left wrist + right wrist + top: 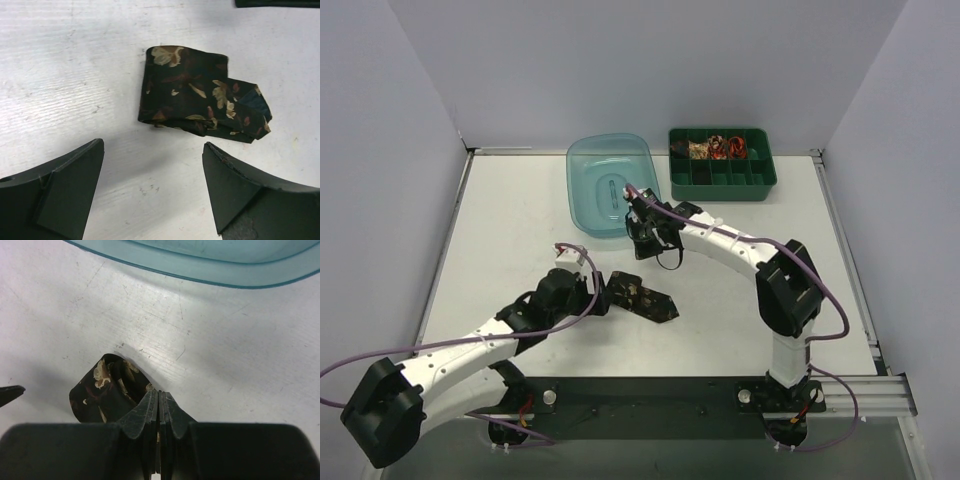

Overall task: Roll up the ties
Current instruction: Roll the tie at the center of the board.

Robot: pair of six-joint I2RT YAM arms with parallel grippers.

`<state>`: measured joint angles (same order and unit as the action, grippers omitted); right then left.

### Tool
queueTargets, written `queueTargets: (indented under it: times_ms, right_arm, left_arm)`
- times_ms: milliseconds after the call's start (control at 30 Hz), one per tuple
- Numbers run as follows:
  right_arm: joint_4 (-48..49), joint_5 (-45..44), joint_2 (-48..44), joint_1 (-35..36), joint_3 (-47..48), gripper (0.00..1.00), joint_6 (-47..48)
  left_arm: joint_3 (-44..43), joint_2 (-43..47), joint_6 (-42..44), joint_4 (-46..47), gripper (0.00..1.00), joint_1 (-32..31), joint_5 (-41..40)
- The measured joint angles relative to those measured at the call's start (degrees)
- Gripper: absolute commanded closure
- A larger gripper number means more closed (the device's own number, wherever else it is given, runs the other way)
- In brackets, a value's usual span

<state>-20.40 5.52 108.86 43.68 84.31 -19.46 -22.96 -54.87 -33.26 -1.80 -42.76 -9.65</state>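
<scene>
Faces loosely rolled black gold-flowered fabric necktie (200, 95), long axis crosswise, just ahead of wide-parted, nearer left gripper (153, 147), with right gripper (158, 395) pinched together beyond it.

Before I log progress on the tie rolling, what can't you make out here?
Top view: coils in the green tray are too small to count.
Right wrist view: the tie runs behind the shut right gripper; contact unclear.
Left wrist view: dark shape cut by top edge.

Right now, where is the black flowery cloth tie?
In the top view, the black flowery cloth tie lies folded on the white table near the middle, just ahead of the open left gripper.
</scene>
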Motion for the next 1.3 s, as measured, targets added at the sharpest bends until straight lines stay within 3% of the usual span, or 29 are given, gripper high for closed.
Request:
queueTargets:
  times_ms: [167, 600, 900, 1300]
  right_arm:
    - [0.1, -0.2, -4.8, 0.0, -2.1, 0.98, 0.1]
    - [0.9, 3.1, -8.2, 4.1, -9.3, 1.0, 0.5]
    - [3.0, 4.0, -7.8, 4.8, -10.6, 1.0, 0.5]
    - [4.4, 5.0, -5.4, 5.6, -12.5, 1.0, 0.1]
  left_arm:
    - [0.0, -0.7, -0.1, -1.0, 0.08, 5.1, 3.2]
    - [-1.4, -18.1, -6.6, 12.9, 0.04, 24.0, 32.0]
    - [-1.7, -27.8, -9.9, 21.6, 0.08, 24.9, 41.3]
    - [-2.9, -36.0, -11.1, 31.7, 0.23, 24.2, 45.5]
